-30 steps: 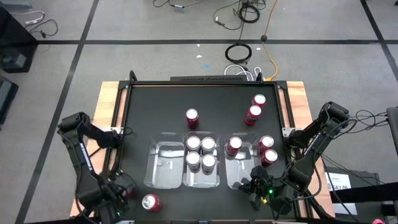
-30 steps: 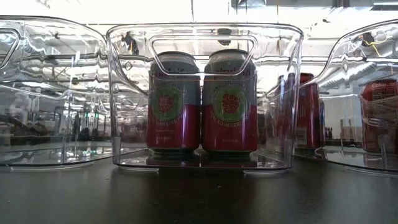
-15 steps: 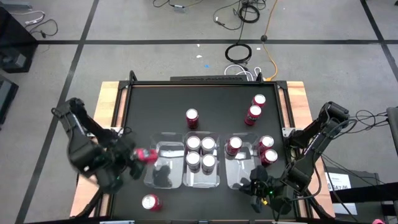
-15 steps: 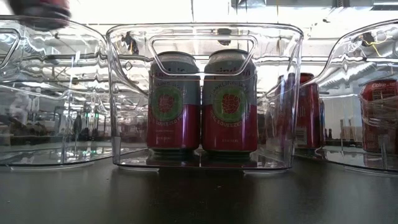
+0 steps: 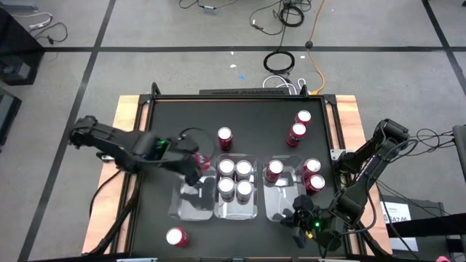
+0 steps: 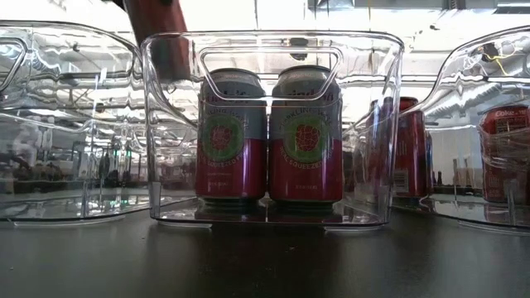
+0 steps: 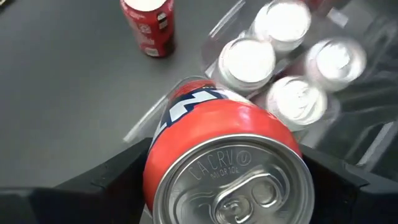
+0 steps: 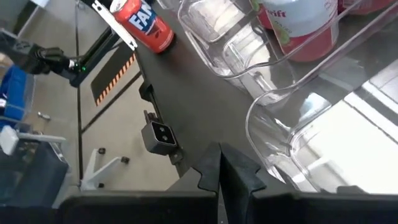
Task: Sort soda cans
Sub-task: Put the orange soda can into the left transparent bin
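Note:
My left gripper (image 5: 198, 161) is shut on a red-orange soda can (image 7: 224, 143), which is in the air above the far right corner of the clear left tray (image 5: 182, 207). The can also shows high up in the low view (image 6: 156, 37). The middle tray (image 5: 255, 207) holds several maroon cans standing on their bases. The right tray (image 5: 271, 211) holds one can (image 5: 274, 171). My right gripper (image 5: 297, 218) is shut and empty at the near end of the right tray; it also shows in the right wrist view (image 8: 221, 168). My left gripper pinches the can between its two fingers, one finger (image 7: 115, 177) on each side of the can's wall just below the top rim (image 7: 155, 165). The silver top faces the wrist camera and the body points away along the fingers. The can is lifted clear and slightly tilted.
Loose cans stand on the black table: one (image 5: 224, 137) beyond the middle tray, two (image 5: 299, 126) at the far right, two (image 5: 313, 176) right of the right tray, and one (image 5: 175, 236) near the front left edge.
My left gripper, shut on the red-orange can, has risen from the table's front left corner and swung toward the far edge and the right, over the left tray. The can has gone with it, lifted clear. The can at the front left has stayed where it was.

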Controlling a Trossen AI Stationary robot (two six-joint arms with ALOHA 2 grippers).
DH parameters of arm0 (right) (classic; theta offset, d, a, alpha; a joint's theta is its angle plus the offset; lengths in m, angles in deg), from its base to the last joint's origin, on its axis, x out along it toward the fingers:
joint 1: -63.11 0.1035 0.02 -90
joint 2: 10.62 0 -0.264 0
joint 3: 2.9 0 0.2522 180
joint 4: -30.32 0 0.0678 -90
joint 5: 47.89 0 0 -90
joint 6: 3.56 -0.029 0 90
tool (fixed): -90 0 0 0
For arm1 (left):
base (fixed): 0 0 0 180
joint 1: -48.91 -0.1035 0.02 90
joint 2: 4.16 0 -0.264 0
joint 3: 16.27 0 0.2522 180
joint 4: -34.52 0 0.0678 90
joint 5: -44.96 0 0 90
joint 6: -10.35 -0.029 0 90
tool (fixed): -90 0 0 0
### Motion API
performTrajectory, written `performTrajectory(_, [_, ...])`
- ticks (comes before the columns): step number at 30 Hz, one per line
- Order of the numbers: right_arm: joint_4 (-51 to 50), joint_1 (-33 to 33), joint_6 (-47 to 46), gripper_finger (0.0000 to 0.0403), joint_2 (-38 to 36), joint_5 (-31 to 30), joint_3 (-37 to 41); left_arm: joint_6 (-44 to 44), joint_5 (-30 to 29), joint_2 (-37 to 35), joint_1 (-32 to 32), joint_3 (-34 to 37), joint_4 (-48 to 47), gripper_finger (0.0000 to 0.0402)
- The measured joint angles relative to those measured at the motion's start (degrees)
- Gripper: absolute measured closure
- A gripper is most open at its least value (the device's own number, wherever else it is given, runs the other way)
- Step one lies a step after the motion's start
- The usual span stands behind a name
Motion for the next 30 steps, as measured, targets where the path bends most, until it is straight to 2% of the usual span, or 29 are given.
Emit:
performTrajectory(6, [0.14,0.0,-2.87,0.0403,0.0,-3.08,0.0,-11.26,8.77,5.27,-5.8,3.24,0.27,0.0077])
performTrajectory(17, [0.31,-1.86,-4.27,0.0403,0.0,-3.62,0.0,-18.85,13.15,9.26,-9.03,10.84,12.2,0.0077])
performTrajectory(30, [0.3,-3.02,-4.27,0.0403,0.0,-4.37,0.0,-23.19,15.34,14.95,-11.49,11.89,14.53,0.0077])
